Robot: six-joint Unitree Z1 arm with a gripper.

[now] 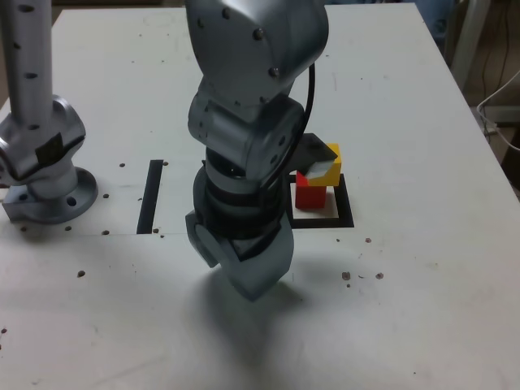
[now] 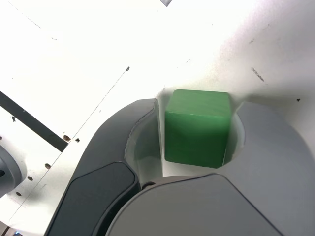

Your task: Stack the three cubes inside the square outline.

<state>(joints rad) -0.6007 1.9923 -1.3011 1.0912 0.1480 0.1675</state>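
The green cube (image 2: 198,128), a matt solid block with crisp edges, is seen in the wrist view gripped between the jaws of the gripper (image 2: 197,130), away from the square outline (image 1: 345,213). There the yellow cube (image 1: 331,158) already sits on the red cube (image 1: 309,193). An off-centre release could topple this pair, since the yellow cube appears skewed on its base.

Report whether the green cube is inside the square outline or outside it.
Outside. The wrist view shows the green cube between the tool's jaws on bare table; the square outline holds only the red and yellow cubes.
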